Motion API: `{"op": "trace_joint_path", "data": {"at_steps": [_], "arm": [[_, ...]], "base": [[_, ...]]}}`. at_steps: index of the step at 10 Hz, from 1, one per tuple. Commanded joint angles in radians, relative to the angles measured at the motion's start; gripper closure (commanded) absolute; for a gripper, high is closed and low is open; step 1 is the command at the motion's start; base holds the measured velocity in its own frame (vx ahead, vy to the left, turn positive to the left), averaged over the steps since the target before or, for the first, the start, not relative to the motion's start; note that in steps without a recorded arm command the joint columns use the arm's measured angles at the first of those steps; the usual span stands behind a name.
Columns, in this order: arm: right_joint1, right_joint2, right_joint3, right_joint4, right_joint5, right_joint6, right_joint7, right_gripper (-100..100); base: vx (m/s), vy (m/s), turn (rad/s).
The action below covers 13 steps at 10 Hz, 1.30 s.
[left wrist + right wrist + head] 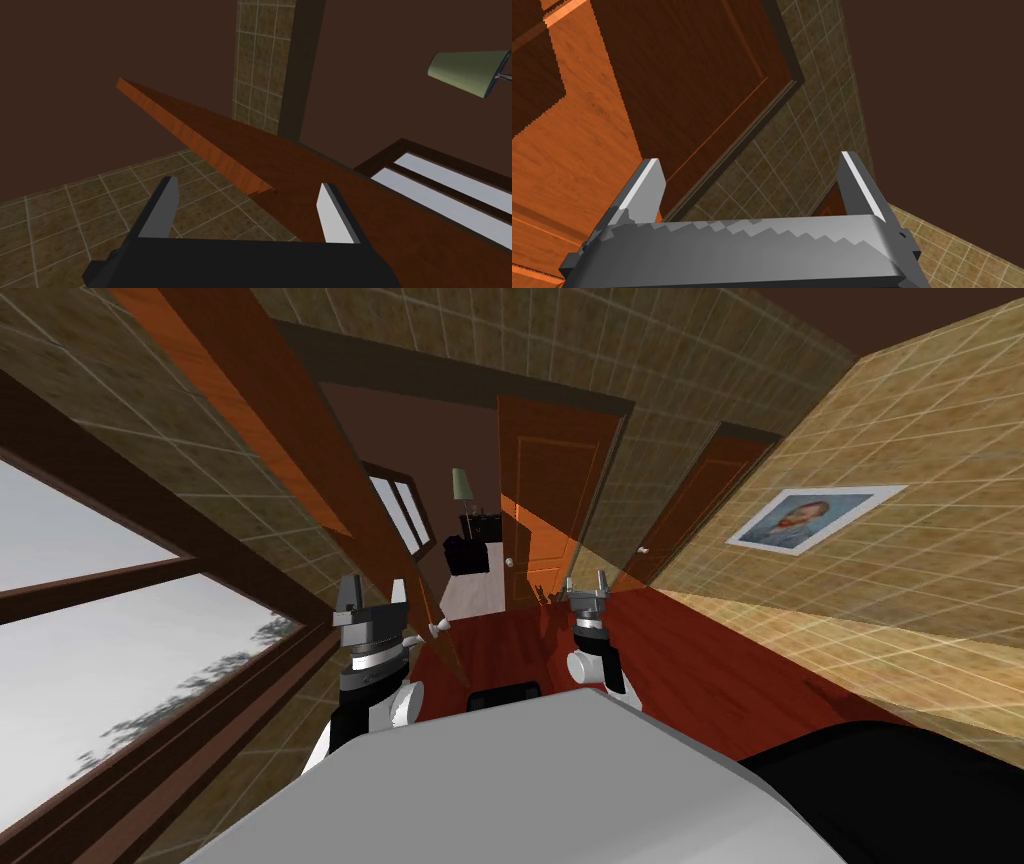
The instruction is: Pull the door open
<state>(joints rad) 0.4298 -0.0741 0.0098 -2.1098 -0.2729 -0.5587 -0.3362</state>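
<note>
The left gripper point(373, 586) point(247, 183) is raised just beside the door point(300, 458) point(310, 170). Its 2 fingers are spread and hold nothing. The left wrist view shows the door's narrow orange edge beyond them, untouched.

A pale handle point(437, 629) sticks out low on the door's free edge, just past the left gripper and apart from it.

The right gripper point(586, 585) point(751, 159) hangs well to the right of the door, over the red-brown floor point(700, 658). Its 2 fingers are also spread and hold nothing.

The door, orange-brown wood, stands swung open. It shows almost edge-on, slanting along the tiled wall on the left. A large window point(100, 638) lies on the near side of it.

Past the door's free edge the doorway is open. In the room beyond it are a whitish floor point(475, 588), a dark block point(465, 556) on that, a lamp point(461, 484) point(470, 70) with a green shade, and a smaller window point(400, 508) point(450, 185).

Right of the doorway stands a 2nd door point(545, 478) point(687, 75), panelled, part sunlit and part in shadow, and the right gripper points at it. Farther right is a 3rd door point(700, 498), darker. Beyond it a framed portrait point(810, 518) hangs on the yellow tiled wall.

The floor between the door and that wall gives a wide lane.
</note>
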Motion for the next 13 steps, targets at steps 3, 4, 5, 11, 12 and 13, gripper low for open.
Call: {"op": "trace_joint_path", "data": {"at_steps": [3,4,5,11,12,13], "arm": [[-0.004,-0.007,-0.007,0.069,-0.046,-0.032,-0.045,-100],[-0.007,-0.009,-0.01,0.088,-0.06,-0.039,-0.058,-100],[-0.01,-0.011,-0.013,0.108,-0.073,-0.047,-0.07,-100],[-0.026,-0.019,-0.032,0.233,-0.158,-0.094,-0.15,-100],[-0.029,-0.02,-0.035,0.254,-0.173,-0.102,-0.164,-100],[-0.032,-0.021,-0.039,0.275,-0.188,-0.11,-0.178,-100]], "base": [[0.063,-0.016,0.216],[0.076,-0.025,0.227],[0.069,-0.011,0.127],[0.073,-0.028,0.212],[0.076,-0.046,0.21],[0.082,-0.044,0.204]]}}
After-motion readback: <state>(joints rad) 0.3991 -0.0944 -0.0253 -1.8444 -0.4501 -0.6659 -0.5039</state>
